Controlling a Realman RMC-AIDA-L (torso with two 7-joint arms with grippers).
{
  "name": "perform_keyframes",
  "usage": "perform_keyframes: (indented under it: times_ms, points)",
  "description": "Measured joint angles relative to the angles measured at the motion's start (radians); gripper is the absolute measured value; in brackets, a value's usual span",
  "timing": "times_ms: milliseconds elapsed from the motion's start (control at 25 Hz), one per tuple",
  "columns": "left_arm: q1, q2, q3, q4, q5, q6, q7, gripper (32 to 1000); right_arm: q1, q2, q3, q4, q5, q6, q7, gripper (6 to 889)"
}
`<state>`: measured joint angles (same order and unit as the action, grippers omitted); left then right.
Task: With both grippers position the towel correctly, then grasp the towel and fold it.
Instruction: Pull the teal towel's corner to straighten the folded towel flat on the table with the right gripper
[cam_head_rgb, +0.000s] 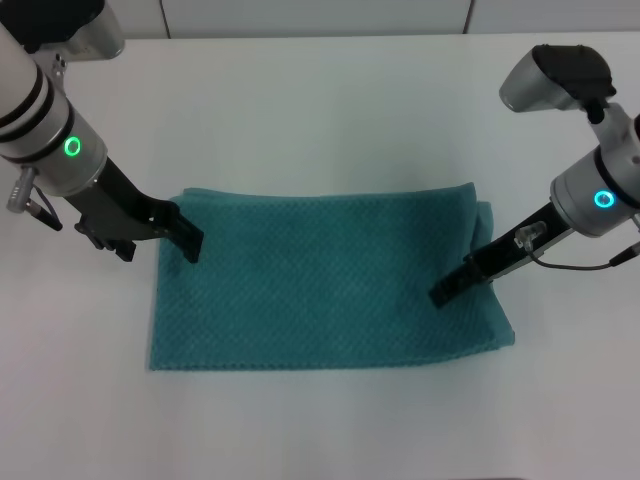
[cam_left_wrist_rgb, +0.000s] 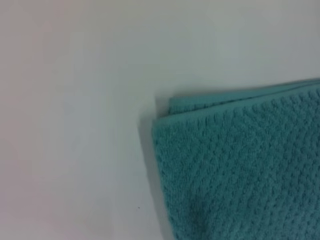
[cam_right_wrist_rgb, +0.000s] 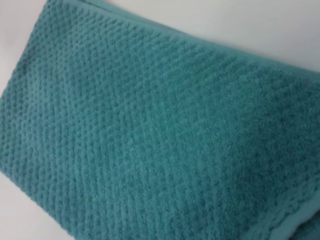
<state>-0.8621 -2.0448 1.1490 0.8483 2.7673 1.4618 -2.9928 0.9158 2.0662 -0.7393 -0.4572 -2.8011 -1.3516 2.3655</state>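
- Head view: the towel (cam_head_rgb: 320, 280) lies flat on the white bench (cam_head_rgb: 320, 100), about midway across it and toward its near edge, long sides running across the view. It is folded in layers; at its right end a lower layer sticks out a little past the top one.
- Head view: the left gripper (cam_head_rgb: 188, 240) reaches in from the bench's left side, and its tip hovers above the towel's left edge, near the far left corner. Its jaws are open.
- Head view: the right gripper (cam_head_rgb: 442, 292) comes in from the right side, and its tip rests on the towel's top, just inside the right edge. The state of its jaws cannot be told.
- Left wrist view: one towel corner (cam_left_wrist_rgb: 165, 122) shows on the bare bench, with a second layer peeking out just past the top layer's edge. No fingers show.
- Right wrist view: the towel's waffle weave fills nearly the whole picture, with strips of bench at three corners and a hemmed edge (cam_right_wrist_rgb: 280, 225) along one side. No fingers show.
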Motion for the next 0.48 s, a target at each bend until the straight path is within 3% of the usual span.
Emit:
perform_keyframes:
  times_ms: [400, 480]
  points:
    - [0.001, 0.0, 0.0, 0.0, 0.0, 0.0, 0.0, 892, 0.001, 0.002, 0.0, -0.001, 0.001, -0.01, -0.002, 859]
    - [0.001, 0.0, 0.0, 0.0, 0.0, 0.0, 0.0, 891, 0.001, 0.002, 0.0, -0.002, 0.001, -0.011, -0.002, 860]
